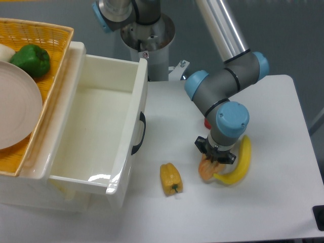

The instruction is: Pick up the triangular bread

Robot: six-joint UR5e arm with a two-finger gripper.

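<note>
The gripper (211,163), its finger state hidden, sits over the triangular bread (205,171), likely light, glossy, slippery, best pinched across its flat sides.

We see the claw (214,161) down on the triangular bread (205,170), hemmed on its right by the banana (239,164), which touches the bread. The yellow pepper (171,178) lies apart to the left, bare tabletop (273,116) between. The white bin (132,126) walls the far left.
</note>
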